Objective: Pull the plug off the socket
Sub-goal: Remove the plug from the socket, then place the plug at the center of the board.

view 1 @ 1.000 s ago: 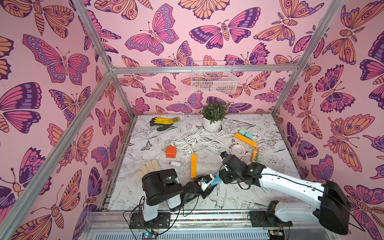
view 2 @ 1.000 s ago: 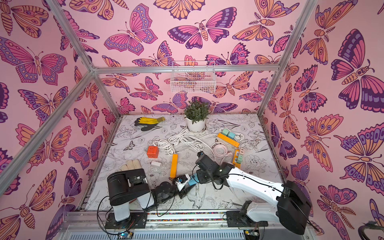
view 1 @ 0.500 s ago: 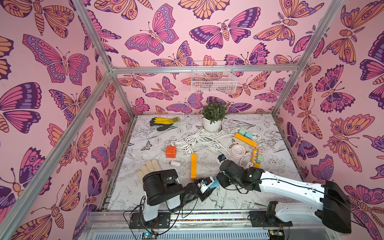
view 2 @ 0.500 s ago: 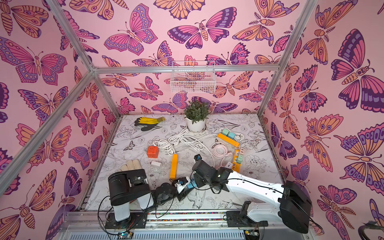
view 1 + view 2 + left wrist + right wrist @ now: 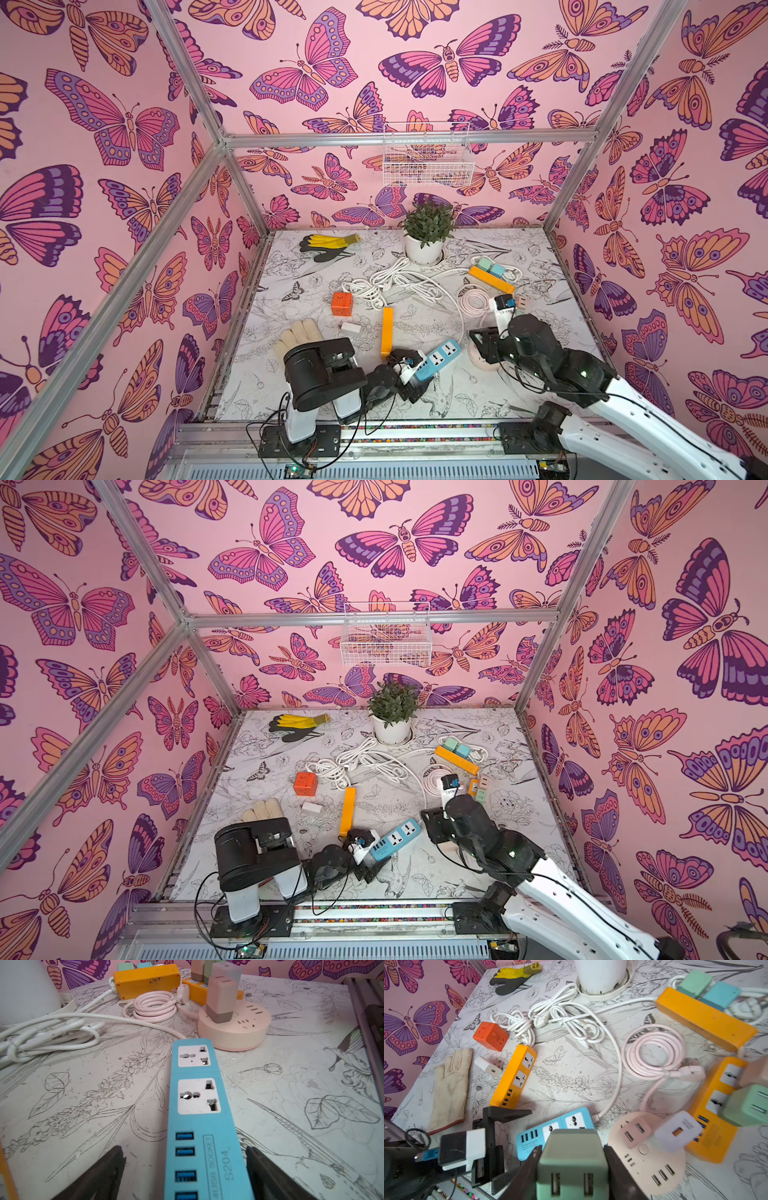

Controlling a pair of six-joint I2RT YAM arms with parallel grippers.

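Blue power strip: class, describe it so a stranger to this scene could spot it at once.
Find the middle of the table's near edge. Beside the round pink hub lies the blue power strip, one end between the left pincer's open jaws. It alone is blue; the other strips are orange.

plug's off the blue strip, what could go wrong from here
1. The right pincer grips the grey-green plug close to the round pink socket, where a pink plug stands. A low or sideways move might knock it.
2. The left pincer is open astride the blue strip. Pulling back crookedly could drag the strip.
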